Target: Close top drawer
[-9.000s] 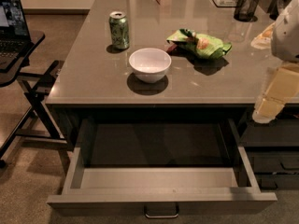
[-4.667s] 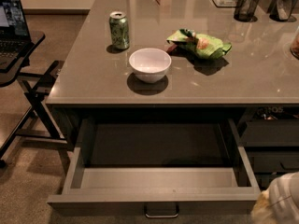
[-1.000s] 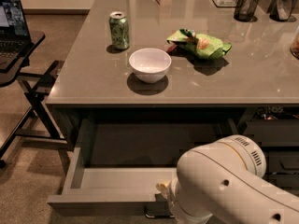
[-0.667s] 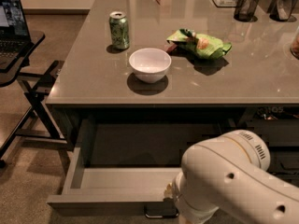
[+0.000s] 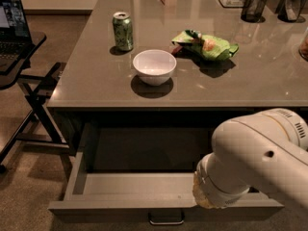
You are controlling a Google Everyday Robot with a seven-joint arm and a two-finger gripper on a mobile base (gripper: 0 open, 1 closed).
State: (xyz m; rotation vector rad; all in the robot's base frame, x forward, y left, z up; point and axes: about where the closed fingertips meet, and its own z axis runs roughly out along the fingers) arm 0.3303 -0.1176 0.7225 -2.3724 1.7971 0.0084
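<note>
The top drawer (image 5: pixel 134 186) stands pulled out under the table's (image 5: pixel 269 81) front edge. Most of it stretches toward 9 o'clock from the end effector (image 5: pixel 207 198), which hangs over its front right part. The drawer has a dark grey front, pale inner walls and a small central loop handle (image 5: pixel 166 219). The white arm (image 5: pixel 260 153) seems to hide the end effector's tip, so I cannot tell whether it is clenched or released.

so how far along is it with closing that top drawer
Nothing looks done: the wide dark grey top drawer stands pulled far out, pale inside showing. In hand: the white robot arm is down at the drawer's front, right of the small metal loop handle; the gripper's tip seems hidden. Left: pushing the drawer in flush.
</note>
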